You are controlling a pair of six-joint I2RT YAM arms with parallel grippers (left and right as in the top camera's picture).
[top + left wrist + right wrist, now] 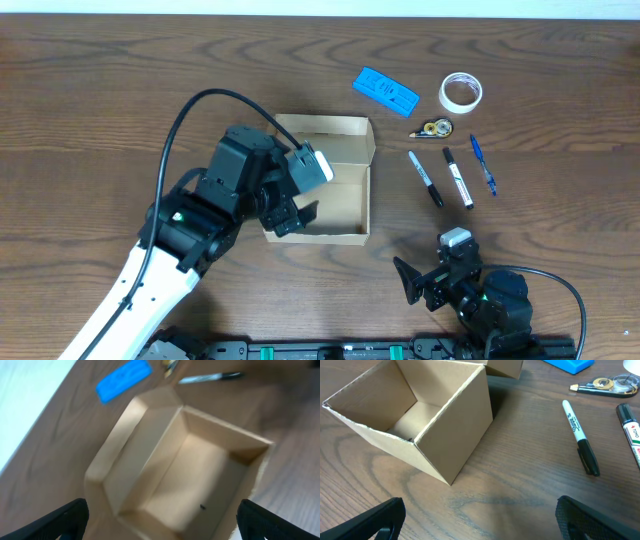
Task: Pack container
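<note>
The container [345, 205] is an open tan cardboard box with its flap lid folded back at the far side. It also shows in the left wrist view [190, 475] and in the right wrist view [445, 430]; it looks empty inside. My left gripper [290, 215] hovers over the box's left part, open and empty [160, 520]. My right gripper [420, 283] is open and empty [480, 515] low over the table, in front and to the right of the box. Three pens lie right of the box: a black marker [425, 180], a black-and-white marker [458, 178] and a blue pen [484, 165].
A blue eraser-like block [385, 90] lies behind the box. A roll of white tape [461, 92] and a small correction-tape dispenser [434, 128] lie at the back right. The table is dark wood.
</note>
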